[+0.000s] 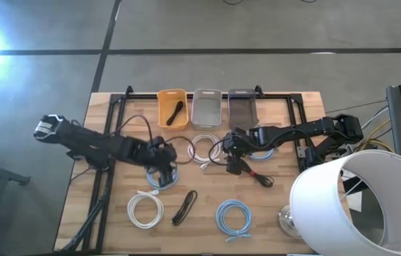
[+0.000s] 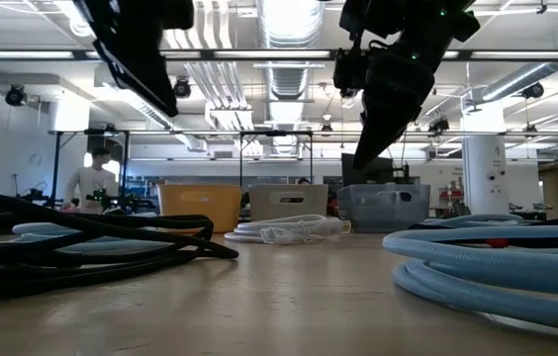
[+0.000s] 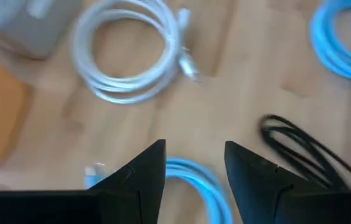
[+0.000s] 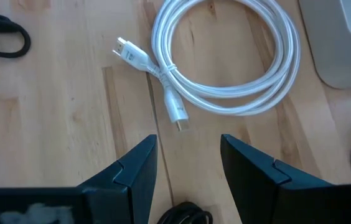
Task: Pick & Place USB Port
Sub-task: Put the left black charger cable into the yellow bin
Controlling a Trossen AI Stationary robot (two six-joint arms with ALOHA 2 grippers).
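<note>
The right gripper (image 4: 188,168) hangs open and empty over the table (image 1: 271,213) just short of the white cable (image 4: 225,62), while the left gripper (image 3: 194,177), also open and empty, hovers above a blue cable (image 3: 194,177).

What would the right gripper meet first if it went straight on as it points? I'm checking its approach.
Probably the white coiled cable: the open right gripper points at its plug ends on the bare table, though depth is unclear.
</note>
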